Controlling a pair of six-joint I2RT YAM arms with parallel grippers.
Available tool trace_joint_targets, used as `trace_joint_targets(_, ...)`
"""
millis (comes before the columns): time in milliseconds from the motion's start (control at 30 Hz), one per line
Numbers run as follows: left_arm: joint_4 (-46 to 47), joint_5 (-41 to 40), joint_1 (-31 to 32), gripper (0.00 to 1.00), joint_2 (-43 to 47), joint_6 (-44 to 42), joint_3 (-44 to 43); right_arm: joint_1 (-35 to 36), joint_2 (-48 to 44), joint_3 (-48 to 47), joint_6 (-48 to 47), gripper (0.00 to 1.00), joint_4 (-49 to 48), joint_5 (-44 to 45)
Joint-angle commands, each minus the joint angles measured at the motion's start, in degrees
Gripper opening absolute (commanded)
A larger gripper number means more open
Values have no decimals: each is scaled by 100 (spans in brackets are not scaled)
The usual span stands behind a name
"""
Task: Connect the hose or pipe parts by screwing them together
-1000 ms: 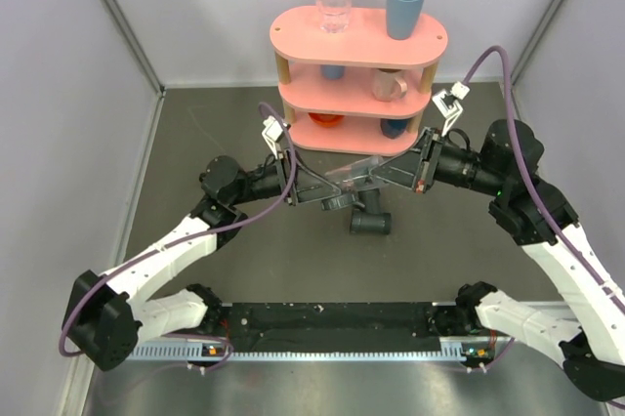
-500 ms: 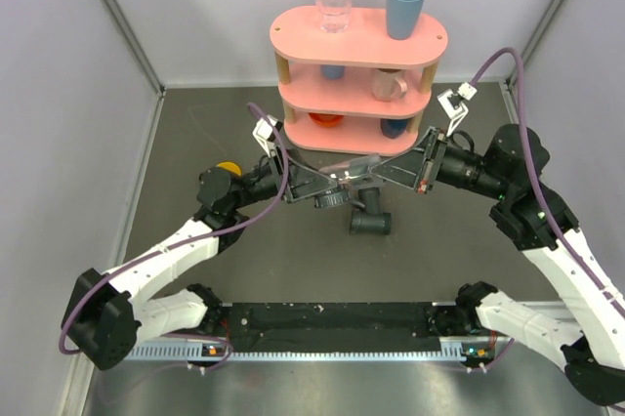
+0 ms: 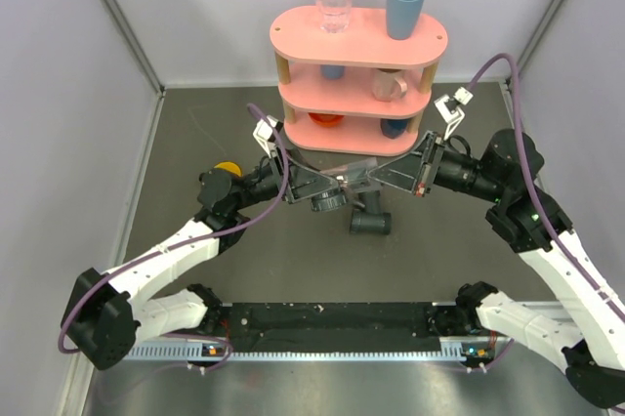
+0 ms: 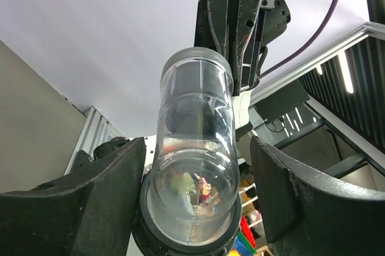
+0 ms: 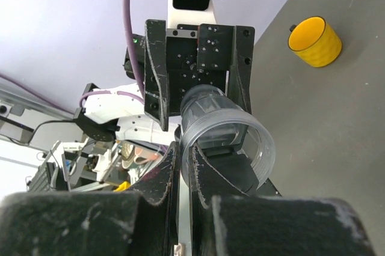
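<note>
The translucent tube [image 3: 356, 174] hangs in the air between my two grippers, in front of the shelf. Its lower end sits in a dark ribbed ring, which shows as a dark collar [image 4: 180, 241] in the left wrist view. My right gripper [image 5: 184, 154] is shut on the wall of the tube's [image 5: 222, 124] open threaded rim, one finger inside and one outside. My left gripper [image 4: 197, 148] straddles the tube [image 4: 195, 106] at the collar. Its jaws stand apart, with a gap beside the right finger [image 4: 283, 190].
A pink three-tier shelf [image 3: 293, 45] stands just behind the grippers, with a clear glass [image 3: 334, 4] and a blue cup [image 3: 404, 6] on top and more cups on the lower tiers. A small yellow cup [image 3: 228, 169] sits on the table by the left arm.
My left gripper's jaws have spread wider around the ring, and the left wrist has shifted, uncovering the yellow cup. The right gripper has kept its pinch on the tube's rim.
</note>
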State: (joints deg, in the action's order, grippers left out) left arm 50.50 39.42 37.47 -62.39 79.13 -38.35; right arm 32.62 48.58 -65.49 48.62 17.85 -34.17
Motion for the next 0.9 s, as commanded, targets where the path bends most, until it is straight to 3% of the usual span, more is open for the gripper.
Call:
trace_joint_targets(0,486,4,32,69,157,-109,-50,43,-120,63,104,0,-343,-2)
trace_joint_targets(233,645,373,49,55,-10,32,-103,43,-112,63,95,0,-352,16)
trace_joint_targets(400,575,461,50,16,-36,32,-129,43,-68,98,51,0,-352,-37)
trace_joint_targets(500,461,514,41,2,-10,15,-120,42,-33,90,-10,0,-282,-46)
trace_joint_targets(633,250,532,41,0,69,-82,-85,34,73,28,-72,0,-115,-54)
trace_joint_targets(667,102,523,32,0,113,-134,-68,25,73,19,-98,3,-106,-46)
trace_joint_targets(800,-582,435,-82,0,323,-407,-85,-141,108,-112,-265,37,297,77)
trace_joint_targets(867,-1136,356,-196,0,533,-722,-111,-238,108,-288,-440,47,735,296)
